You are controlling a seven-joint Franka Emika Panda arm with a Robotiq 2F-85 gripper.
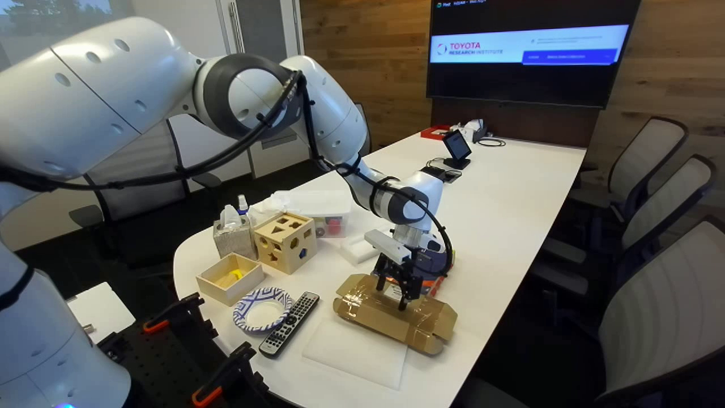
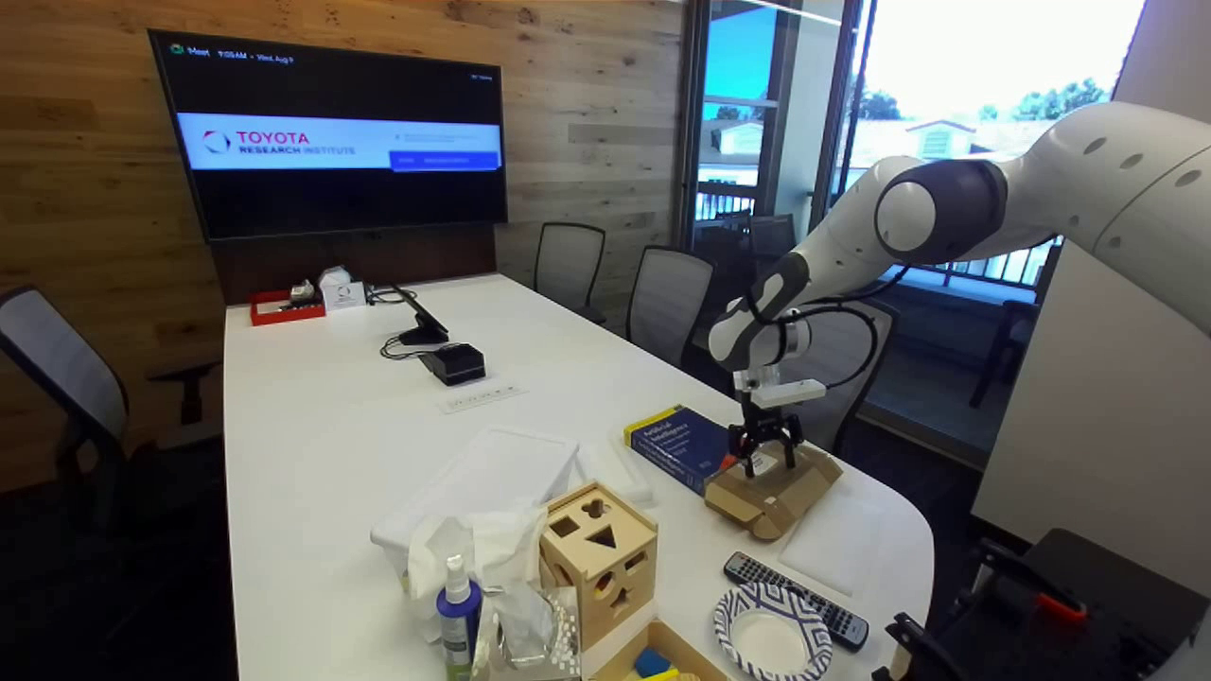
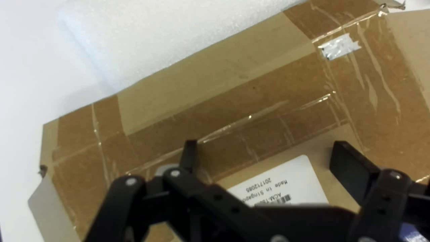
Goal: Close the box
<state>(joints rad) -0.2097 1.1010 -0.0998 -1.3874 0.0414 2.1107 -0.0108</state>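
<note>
White table (image 1: 504, 209) bearing cardboard box (image 1: 380, 316), remote (image 1: 290, 324), wooden cube (image 1: 284, 247)

3 edges of the wrist view crop the box (image 3: 235, 101); the gripper (image 3: 267, 158) covers part of a white label (image 3: 289, 178) (some print included). In an exterior view, the wooden tray (image 2: 622, 654) is cut off below.
</note>
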